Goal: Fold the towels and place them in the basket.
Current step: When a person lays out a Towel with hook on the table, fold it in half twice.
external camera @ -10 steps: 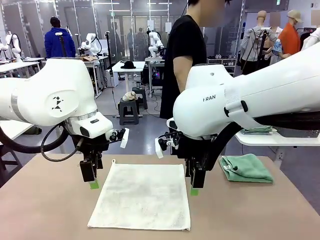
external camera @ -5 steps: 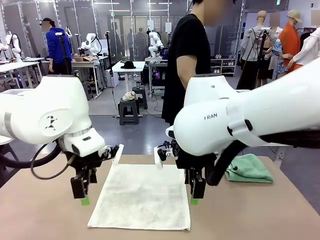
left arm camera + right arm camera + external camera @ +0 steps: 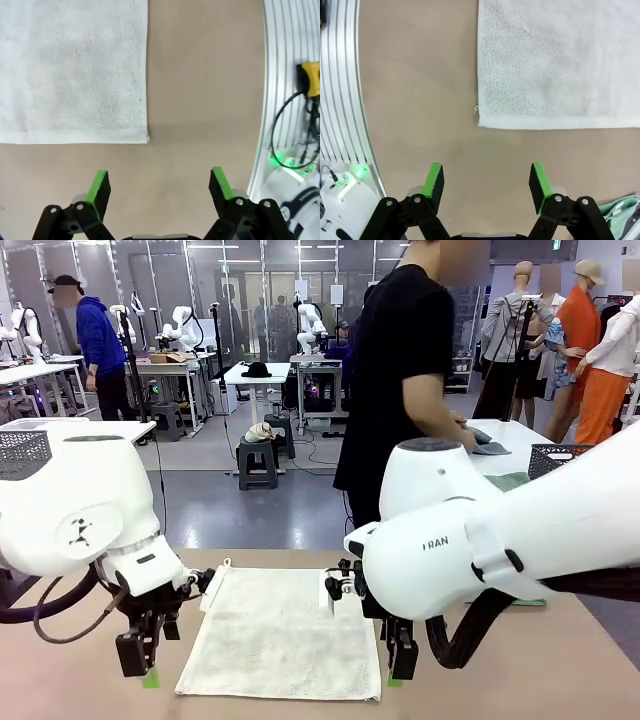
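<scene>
Obs.: both arms are pulling back along the flat cream-white terry towel [image 3: 285,635] toward its near edge. A second ago they were hanging beside its mid-length; now each is sitting by a near corner.

- Left end effector [image 3: 142,668]: fingers standing wide apart, gripping nothing. It is hovering over the bare brown table [image 3: 80,625], just outside the towel's near-left corner. In the left wrist view that corner [image 3: 148,140] is lying ahead of the end effector [image 3: 157,185], not yet between the pads.
- Right end effector [image 3: 400,668]: fingers also apart and empty, hovering just beside the near-right corner. In the right wrist view the corner [image 3: 479,122] is showing ahead of the green pads [image 3: 434,182], with bare table in between.
- Cream-white towel: lying spread and unfolded in the middle of the table, apparently not shifting over the last second.
- Crumpled mint-green towel [image 3: 620,210]: sitting on the table to the right, now mostly behind the right arm in the front view.
- Person: now turning to the far side table and handling a grey-blue cloth [image 3: 488,447] there, near a dark lattice basket [image 3: 558,456].

Judgement: the arms are lining up for a two-corner pinch at the near edge. The first fold is not yet started, and nothing is going into the basket yet.
</scene>
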`<action>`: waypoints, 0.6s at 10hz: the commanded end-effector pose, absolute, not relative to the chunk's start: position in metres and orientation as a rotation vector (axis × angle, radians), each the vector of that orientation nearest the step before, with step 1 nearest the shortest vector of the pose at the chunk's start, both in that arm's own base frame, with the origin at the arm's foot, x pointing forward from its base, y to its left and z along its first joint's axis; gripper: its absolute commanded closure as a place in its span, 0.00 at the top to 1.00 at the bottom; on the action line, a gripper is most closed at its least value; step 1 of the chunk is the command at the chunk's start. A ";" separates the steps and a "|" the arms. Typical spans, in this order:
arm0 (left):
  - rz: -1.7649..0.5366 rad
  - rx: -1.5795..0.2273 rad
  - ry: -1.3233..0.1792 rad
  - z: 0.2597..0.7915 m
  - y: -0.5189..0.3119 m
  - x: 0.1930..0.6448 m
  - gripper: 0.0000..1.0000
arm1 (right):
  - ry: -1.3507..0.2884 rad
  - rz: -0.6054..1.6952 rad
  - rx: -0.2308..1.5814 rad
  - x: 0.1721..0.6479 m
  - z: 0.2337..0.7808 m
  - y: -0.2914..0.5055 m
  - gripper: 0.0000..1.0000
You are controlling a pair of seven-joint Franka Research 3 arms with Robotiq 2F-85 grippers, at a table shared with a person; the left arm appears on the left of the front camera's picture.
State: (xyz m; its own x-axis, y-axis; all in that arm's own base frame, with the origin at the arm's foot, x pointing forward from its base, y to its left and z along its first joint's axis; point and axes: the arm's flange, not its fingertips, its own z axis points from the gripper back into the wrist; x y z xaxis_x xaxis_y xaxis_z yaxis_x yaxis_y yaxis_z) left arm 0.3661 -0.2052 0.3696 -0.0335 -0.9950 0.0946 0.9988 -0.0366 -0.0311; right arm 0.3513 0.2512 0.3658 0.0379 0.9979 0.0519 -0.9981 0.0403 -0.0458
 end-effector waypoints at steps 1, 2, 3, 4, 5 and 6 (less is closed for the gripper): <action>-1.606 -0.024 -0.103 0.345 -0.214 0.366 1.00 | -0.100 1.525 -0.034 0.359 0.343 0.257 0.86; -1.612 0.019 -0.109 0.337 -0.217 0.368 1.00 | -0.096 1.525 -0.042 0.363 0.336 0.258 0.86; -1.621 0.051 -0.117 0.330 -0.219 0.370 1.00 | -0.101 1.520 -0.042 0.365 0.332 0.261 0.86; -1.630 0.062 -0.114 0.325 -0.219 0.371 1.00 | -0.098 1.504 -0.039 0.364 0.326 0.265 0.86; -1.635 0.061 -0.107 0.322 -0.218 0.374 1.00 | -0.092 1.461 -0.040 0.361 0.322 0.268 0.86; -1.640 0.060 -0.108 0.322 -0.219 0.374 1.00 | -0.084 1.422 -0.030 0.355 0.320 0.268 0.86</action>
State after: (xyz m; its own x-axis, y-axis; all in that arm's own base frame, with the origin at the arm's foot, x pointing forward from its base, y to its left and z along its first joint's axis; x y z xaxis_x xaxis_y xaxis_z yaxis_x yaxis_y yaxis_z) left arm 0.3719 -0.2171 0.3250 -0.0836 -0.9957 0.0410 0.9935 -0.0801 0.0805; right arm 0.3601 0.2608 0.3233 0.0873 0.9949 0.0514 -0.9945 0.0900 -0.0542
